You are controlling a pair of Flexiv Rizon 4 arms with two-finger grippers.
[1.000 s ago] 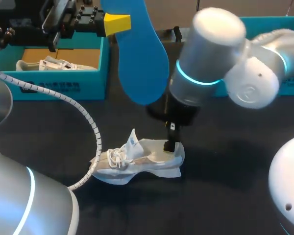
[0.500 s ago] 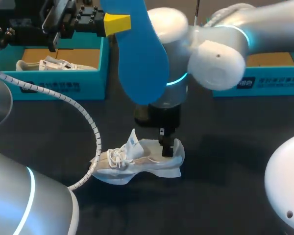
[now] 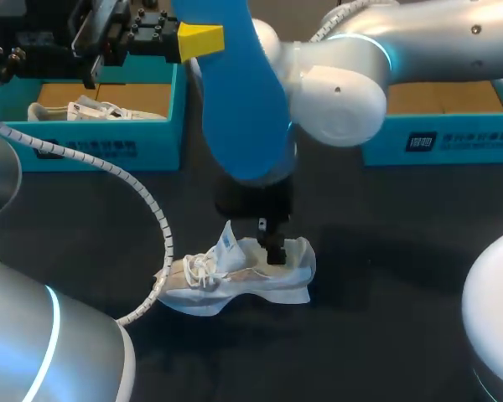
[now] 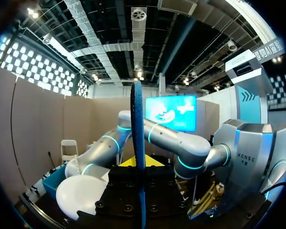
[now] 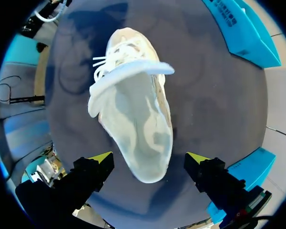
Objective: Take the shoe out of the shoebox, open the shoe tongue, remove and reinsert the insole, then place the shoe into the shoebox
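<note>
Black table (image 3: 402,251) and a spare white shoe (image 3: 88,110)
That shoe lay inside a teal box (image 3: 109,149) at the frame's upper left, on its brown cardboard floor, just behind the front wall.

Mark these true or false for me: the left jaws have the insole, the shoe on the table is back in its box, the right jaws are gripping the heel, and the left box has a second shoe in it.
1. The left jaws hold the blue insole up off the table. True.
2. The shoe under the right jaws is in a box. False: it rests on the dark table, not in any box.
3. The right jaws are clamped on the heel. False: they stand open on either side of the heel, not touching it.
4. The left box holds a second shoe. True.
</note>
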